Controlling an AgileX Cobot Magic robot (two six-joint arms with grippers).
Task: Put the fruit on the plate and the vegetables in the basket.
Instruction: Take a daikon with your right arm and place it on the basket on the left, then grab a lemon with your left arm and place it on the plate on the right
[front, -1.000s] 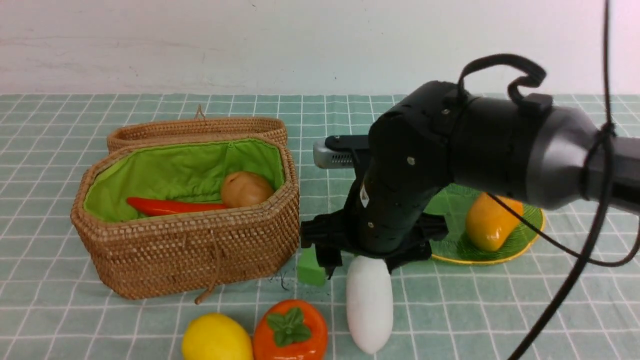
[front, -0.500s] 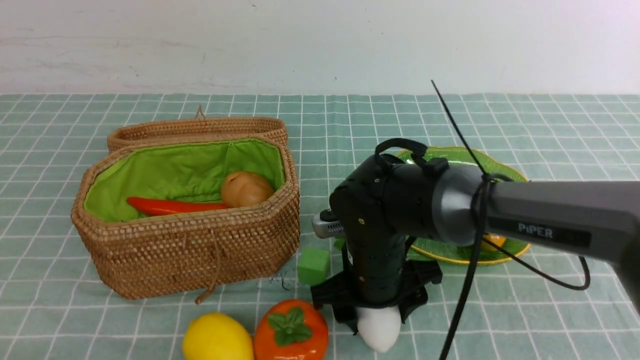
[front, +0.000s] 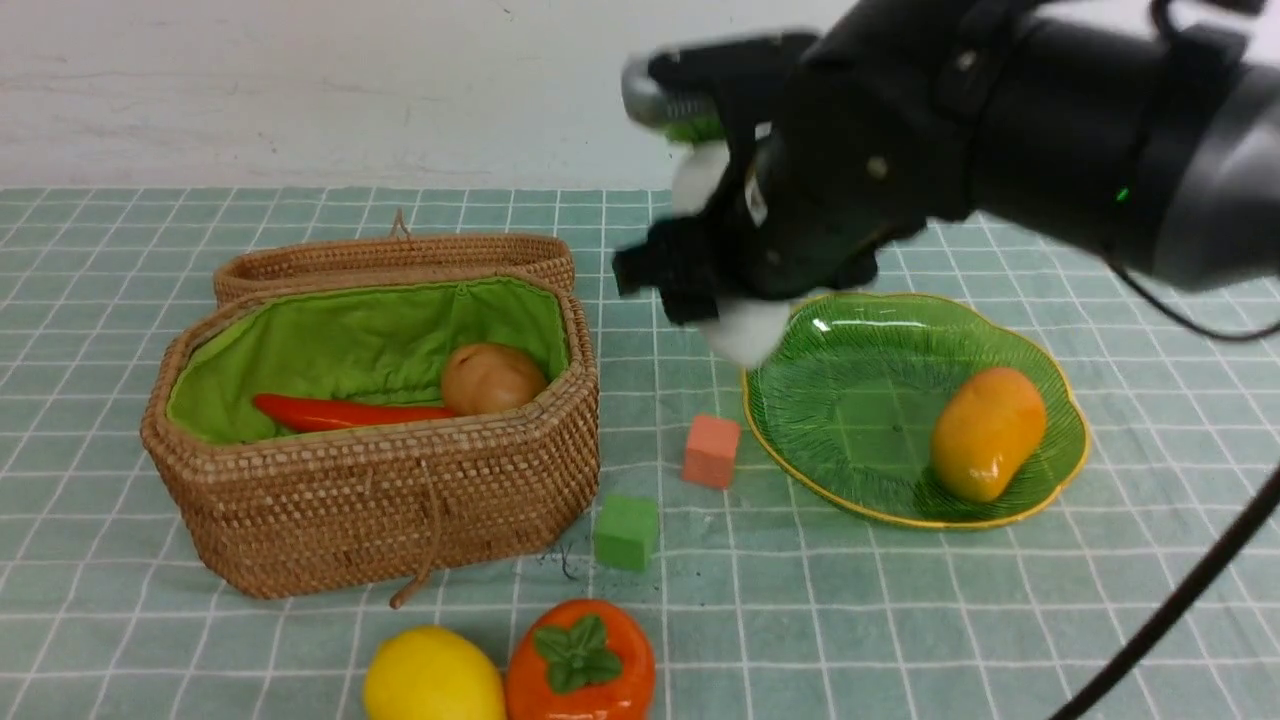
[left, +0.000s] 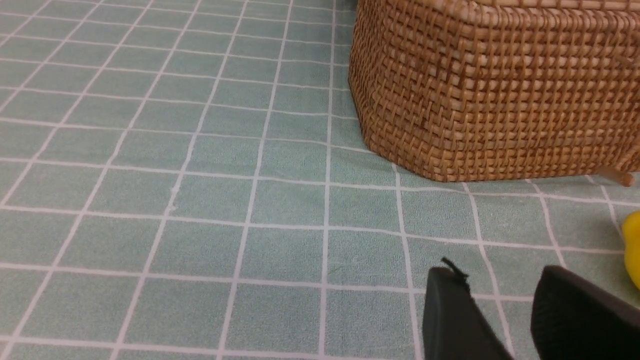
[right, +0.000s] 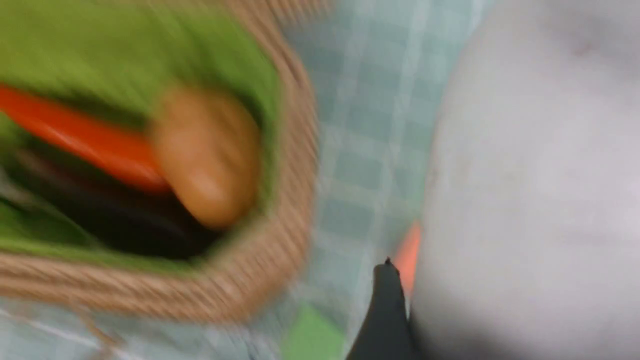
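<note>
My right claw (front: 722, 285) grips the white radish (front: 750, 330) aloft between basket (front: 380, 520) and plate (front: 860, 410); the left claw (left: 500, 300) stands part-open, empty.

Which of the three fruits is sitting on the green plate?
The yellow-orange mango: it alone lies on the plate. The lemon and the leaf-capped orange fruit sit on the cloth, in front of the basket.
</note>
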